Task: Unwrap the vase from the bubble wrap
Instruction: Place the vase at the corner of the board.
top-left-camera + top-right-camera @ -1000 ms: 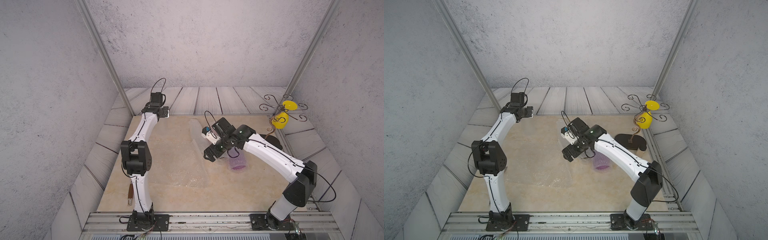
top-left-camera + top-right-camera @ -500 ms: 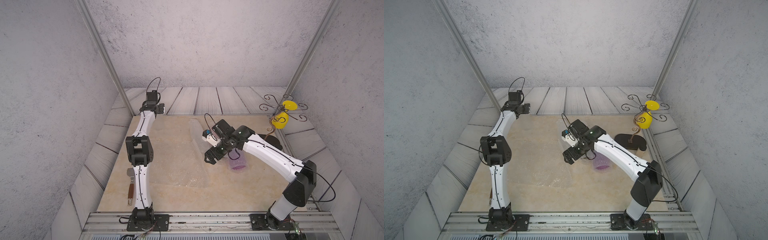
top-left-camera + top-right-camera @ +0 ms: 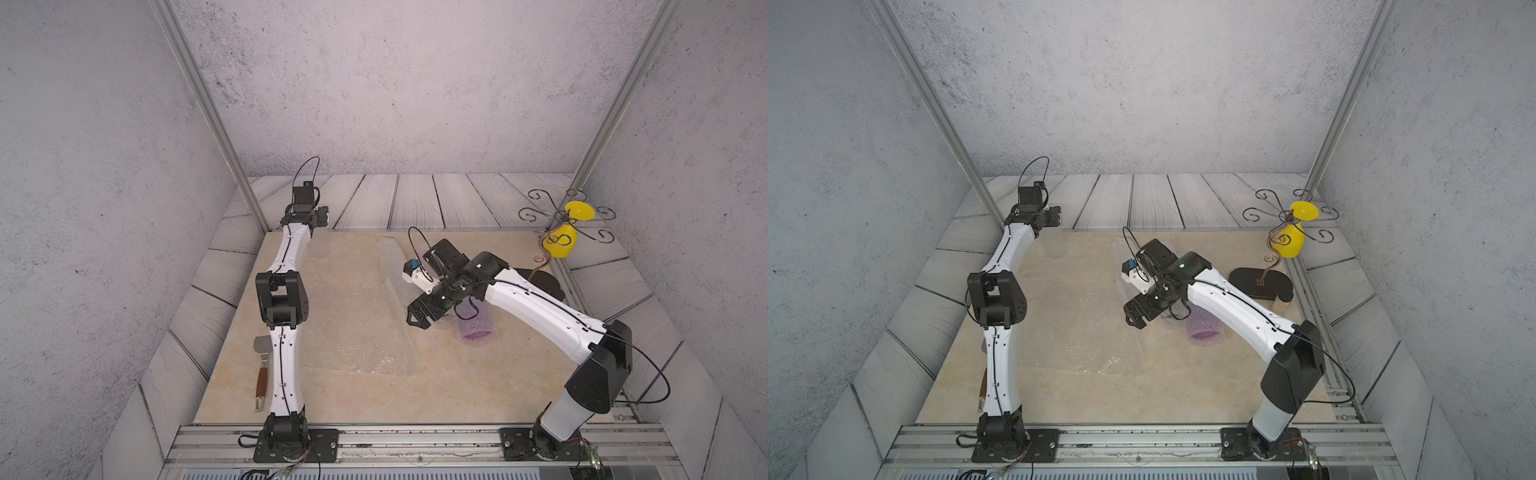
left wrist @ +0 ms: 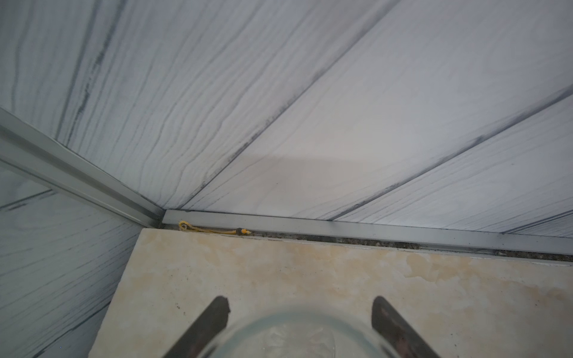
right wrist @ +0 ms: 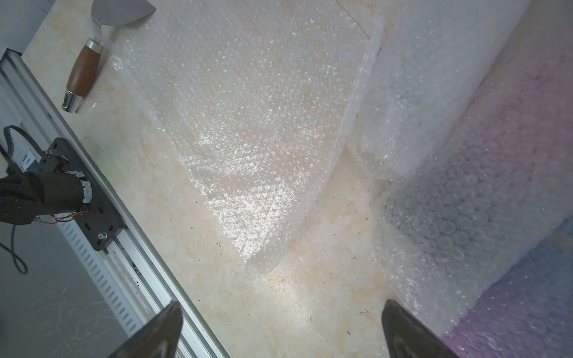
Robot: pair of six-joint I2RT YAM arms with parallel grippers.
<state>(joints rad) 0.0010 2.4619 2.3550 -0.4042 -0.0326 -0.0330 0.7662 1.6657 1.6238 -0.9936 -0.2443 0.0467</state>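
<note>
We see the left arm stretched to the far left corner of the counter (image 3: pixel 415 395). In its wrist view the left gripper (image 4: pixel 300 305) stands partly open, its fingers (image 4: pixel 214 319) set on either side of a clear round glass rim that we take for the vase (image 4: pixel 297 338). The glass fills the gap from finger to finger, so the gripper appears closed on it. Something pale and crinkled shows inside the glass, but we cannot tell what it is. Just past the counter's edge, a bit of yellow string (image 4: pixel 214 230) lies along the metal rail.

The right gripper (image 3: pixel 417 324) hangs over the middle of the counter with its jaws spread wide and nothing in them. In its wrist view we see only bare counter between its fingertips.

The bubble wrap lies in four pieces. A flat sheet (image 3: pixel 357 332) is spread in the middle of the counter, on the left of the right gripper. A clear roll (image 3: pixel 388 266) lies beyond it, toward the far edge. A purple roll (image 3: pixel 476 326), wrap wound round something purple, lies just beside the right gripper, under the right forearm. In the right wrist view a pinkish roll lies between these two.

A scraper (image 3: pixel 262 374) with a wooden handle lies beside the left arm near the front edge. A wire stand (image 3: pixel 559 216) holding yellow pieces stands at the far right corner.
</note>
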